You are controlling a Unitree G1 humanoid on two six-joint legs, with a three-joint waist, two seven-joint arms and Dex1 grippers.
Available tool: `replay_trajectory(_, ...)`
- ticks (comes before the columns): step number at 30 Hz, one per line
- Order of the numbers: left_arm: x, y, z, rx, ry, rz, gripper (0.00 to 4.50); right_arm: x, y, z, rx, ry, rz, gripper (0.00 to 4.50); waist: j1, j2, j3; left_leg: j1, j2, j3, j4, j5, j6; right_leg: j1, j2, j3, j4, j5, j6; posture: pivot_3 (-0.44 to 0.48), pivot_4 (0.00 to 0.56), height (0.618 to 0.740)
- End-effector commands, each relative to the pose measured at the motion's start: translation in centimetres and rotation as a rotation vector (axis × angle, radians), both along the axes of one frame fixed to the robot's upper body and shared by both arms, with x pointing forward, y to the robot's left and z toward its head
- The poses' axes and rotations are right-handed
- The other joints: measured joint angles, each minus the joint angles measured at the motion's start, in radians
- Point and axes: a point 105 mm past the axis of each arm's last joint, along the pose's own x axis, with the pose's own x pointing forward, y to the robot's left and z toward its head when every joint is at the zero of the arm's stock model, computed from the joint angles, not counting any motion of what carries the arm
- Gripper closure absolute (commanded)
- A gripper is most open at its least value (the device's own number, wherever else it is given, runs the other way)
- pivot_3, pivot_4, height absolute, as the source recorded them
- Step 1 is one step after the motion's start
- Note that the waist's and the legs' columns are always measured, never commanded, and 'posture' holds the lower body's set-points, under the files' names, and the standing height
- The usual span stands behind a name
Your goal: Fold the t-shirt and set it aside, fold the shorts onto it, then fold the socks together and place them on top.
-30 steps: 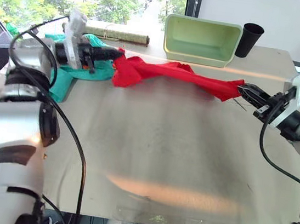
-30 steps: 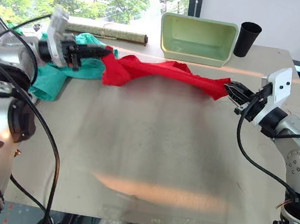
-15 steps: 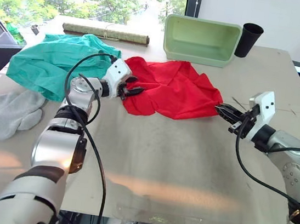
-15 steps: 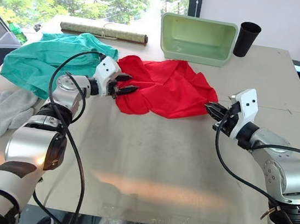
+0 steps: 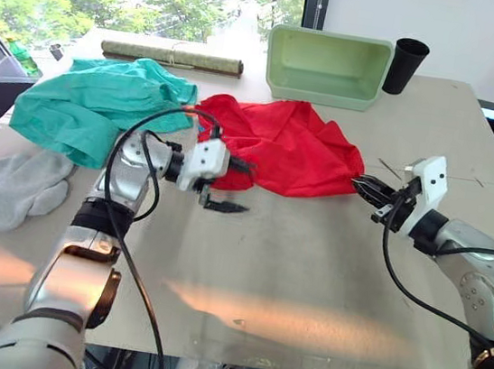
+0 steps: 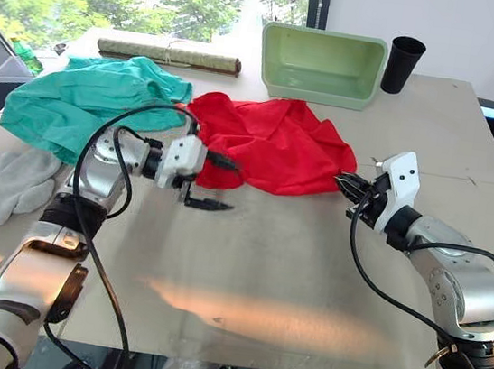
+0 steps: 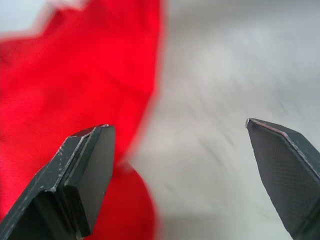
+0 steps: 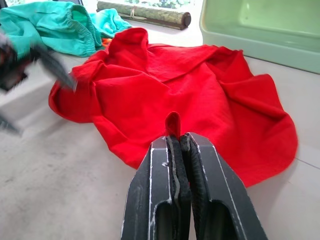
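The right gripper [image 8: 179, 137] is pressed shut on a small fold at the near right edge of the t-shirt [image 5: 290, 147], and the red cloth stands up a little between the two fingers. The left gripper [image 5: 231, 183] is spread wide with nothing in it; one finger [image 7: 82, 170] is over the near left edge of the shirt and the other finger is over the bare table [image 5: 290, 272]. Half a second ago this gripper was narrower and sat at the shirt's left edge; now it has come nearer to the robot and opened. The t-shirt lies crumpled in the middle of the far half of the table, in about the same place as before. The shorts [image 5: 93, 105] lie bunched just to its left, touching it, it seems. The socks [image 5: 21, 187] rest near the left edge of the table. Behind the shirt stands a pale green tub [image 5: 331, 66], and its inside looks empty. A black cup [image 5: 407, 64] stands just right of the tub, and a rolled mat [image 5: 171, 57] lies to the left of it.
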Motion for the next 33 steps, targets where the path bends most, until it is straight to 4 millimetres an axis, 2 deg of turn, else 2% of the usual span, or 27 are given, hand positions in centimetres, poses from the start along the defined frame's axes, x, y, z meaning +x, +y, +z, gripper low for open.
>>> replay_trajectory(1,1.1,0.8,0.9,0.089,-0.154,0.013,0.04,-0.2,0.2,1.3,0.007,-0.066,0.004,4.5,0.002,0.0,0.0,0.0,0.0,0.0,0.0,0.0,0.0,0.0,0.0,0.0,0.0,0.0,0.0,0.0,0.15,0.735)
replay_trajectory(5,2.4,1.4,0.6,0.113,-0.202,0.072,0.04,-0.1,0.2,1.4,0.008,-0.069,0.005,4.5,0.004,0.0,0.0,-0.001,0.0,0.0,0.0,0.0,0.0,0.0,0.0,0.0,-0.001,0.0,0.0,0.0,0.15,0.735)
replay_trajectory(9,2.9,2.1,-1.0,0.159,-0.173,0.104,0.04,0.0,0.3,1.4,0.007,-0.071,0.008,4.5,0.0,0.0,0.0,-0.001,0.0,0.0,0.0,0.0,0.0,0.0,0.0,0.0,-0.001,0.0,0.0,0.0,0.15,0.735)
replay_trajectory(12,3.4,2.1,-1.9,0.203,-0.181,0.102,0.83,0.1,0.5,1.5,0.007,-0.073,0.012,4.5,0.003,0.0,0.0,-0.001,0.0,0.0,0.0,0.0,0.0,0.0,0.0,0.0,-0.001,0.0,0.0,0.0,0.15,0.735)
replay_trajectory(15,4.0,1.6,-1.3,0.168,-0.182,0.109,2.15,0.1,0.6,1.6,0.006,-0.077,0.014,4.5,0.003,0.0,0.0,-0.001,-0.001,0.0,0.0,0.0,0.0,0.0,0.0,0.0,-0.001,0.0,0.0,0.0,0.15,0.735)
replay_trajectory(18,4.5,2.0,-0.4,0.16,-0.204,0.127,3.69,0.1,0.4,1.7,0.005,-0.08,0.007,4.5,0.0,0.0,0.0,-0.001,-0.001,-0.001,0.0,0.0,0.0,0.0,0.0,-0.001,0.0,0.0,0.0,0.0,0.15,0.735)
replay_trajectory(20,4.6,2.5,-0.1,0.16,-0.207,0.137,4.46,0.0,0.4,1.6,0.006,-0.08,0.002,4.5,-0.001,0.0,0.0,-0.001,0.0,-0.001,0.0,0.0,0.0,0.0,0.0,-0.001,0.0,0.0,0.0,0.0,0.15,0.735)
replay_trajectory(23,5.3,3.3,1.4,0.135,-0.248,0.19,4.46,-0.1,0.3,1.6,0.009,-0.078,-0.001,4.5,-0.001,0.0,0.0,-0.002,0.0,0.0,0.0,0.0,0.0,-0.001,0.0,-0.001,-0.001,0.0,0.0,0.0,0.15,0.735)
replay_trajectory(27,6.7,3.6,5.2,-0.07,-0.242,0.317,4.46,-0.1,0.3,1.6,0.01,-0.081,-0.005,4.5,0.001,-0.001,0.001,-0.004,0.0,0.0,0.0,0.0,0.0,-0.002,0.0,-0.001,-0.001,-0.001,0.0,0.0,0.15,0.735)
replay_trajectory(30,7.2,4.3,7.9,-0.247,-0.165,0.406,4.46,0.0,0.2,1.8,0.014,-0.085,-0.006,4.5,0.0,-0.001,0.001,-0.004,0.0,0.0,0.0,0.0,0.0,-0.002,-0.001,-0.001,-0.001,-0.001,0.0,0.0,0.15,0.735)
replay_trajectory(33,7.6,5.6,8.7,-0.294,-0.14,0.491,4.46,0.1,0.3,1.8,0.014,-0.085,-0.004,4.5,-0.003,-0.001,0.001,-0.004,0.0,0.0,0.0,0.0,0.0,-0.002,0.0,-0.001,-0.001,-0.001,0.0,0.0,0.15,0.735)
